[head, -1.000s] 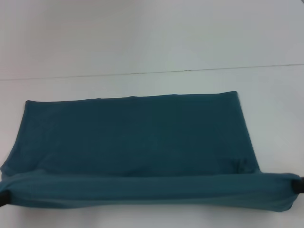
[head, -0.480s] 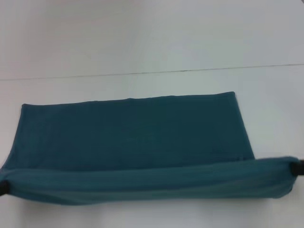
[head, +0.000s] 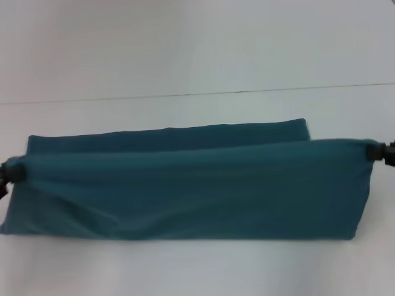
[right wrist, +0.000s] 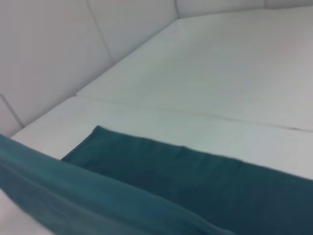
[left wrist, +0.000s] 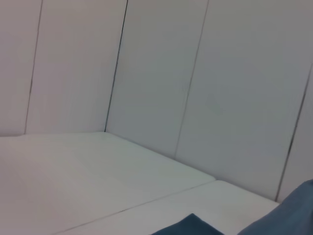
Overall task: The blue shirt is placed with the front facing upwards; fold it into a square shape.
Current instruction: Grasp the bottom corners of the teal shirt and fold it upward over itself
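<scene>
At the head view's left edge, the left gripper [head: 7, 171] pinches one end of the blue shirt's [head: 185, 191] raised fold. The shirt stretches across the white table [head: 185, 68], its lifted layer draped over most of the flat layer. At the right edge, the right gripper [head: 381, 152] clamps the fold's other end.

The blue shirt [head: 185, 191] lies on the table [head: 185, 55], its near layer lifted over the far one.
</scene>
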`<control>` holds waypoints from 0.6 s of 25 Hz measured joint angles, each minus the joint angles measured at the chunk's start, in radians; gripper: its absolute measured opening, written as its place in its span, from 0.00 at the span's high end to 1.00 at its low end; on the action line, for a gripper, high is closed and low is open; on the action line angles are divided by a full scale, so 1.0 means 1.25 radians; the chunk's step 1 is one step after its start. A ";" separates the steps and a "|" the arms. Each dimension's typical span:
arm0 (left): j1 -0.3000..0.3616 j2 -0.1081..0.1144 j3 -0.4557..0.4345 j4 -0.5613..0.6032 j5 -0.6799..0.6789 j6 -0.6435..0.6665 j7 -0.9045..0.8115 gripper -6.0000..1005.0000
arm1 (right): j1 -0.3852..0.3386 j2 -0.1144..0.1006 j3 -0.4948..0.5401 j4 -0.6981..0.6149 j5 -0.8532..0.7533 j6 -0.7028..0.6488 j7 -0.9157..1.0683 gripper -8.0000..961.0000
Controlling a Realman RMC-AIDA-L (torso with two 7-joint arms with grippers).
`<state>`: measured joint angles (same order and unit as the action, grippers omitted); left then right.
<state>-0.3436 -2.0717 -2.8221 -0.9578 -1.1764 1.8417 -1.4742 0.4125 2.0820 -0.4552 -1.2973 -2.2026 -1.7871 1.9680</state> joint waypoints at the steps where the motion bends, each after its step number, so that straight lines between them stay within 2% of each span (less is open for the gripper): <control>1: -0.009 -0.002 0.003 0.001 0.003 -0.013 -0.001 0.91 | 0.008 0.001 0.000 0.010 -0.005 0.020 0.000 0.94; 3: -0.025 -0.014 0.017 0.003 0.009 -0.073 -0.006 0.91 | 0.022 0.002 -0.006 0.036 -0.011 0.077 -0.001 0.94; 5: -0.029 -0.017 0.025 0.003 0.010 -0.093 -0.007 0.91 | 0.025 0.003 -0.010 0.045 -0.011 0.098 -0.002 0.93; 10: -0.045 -0.035 0.088 0.007 0.010 -0.223 -0.009 0.91 | 0.047 0.002 -0.051 0.102 -0.012 0.211 -0.008 0.92; 14: -0.066 -0.042 0.125 0.030 0.010 -0.320 -0.010 0.90 | 0.063 0.000 -0.098 0.148 -0.012 0.311 -0.009 0.92; 15: -0.082 -0.043 0.136 0.053 0.011 -0.372 -0.014 0.90 | 0.068 0.001 -0.113 0.164 -0.012 0.345 -0.009 0.91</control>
<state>-0.4458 -2.1257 -2.6525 -0.8917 -1.1631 1.3767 -1.4918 0.4976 2.0829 -0.5963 -1.0925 -2.2178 -1.3554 1.9568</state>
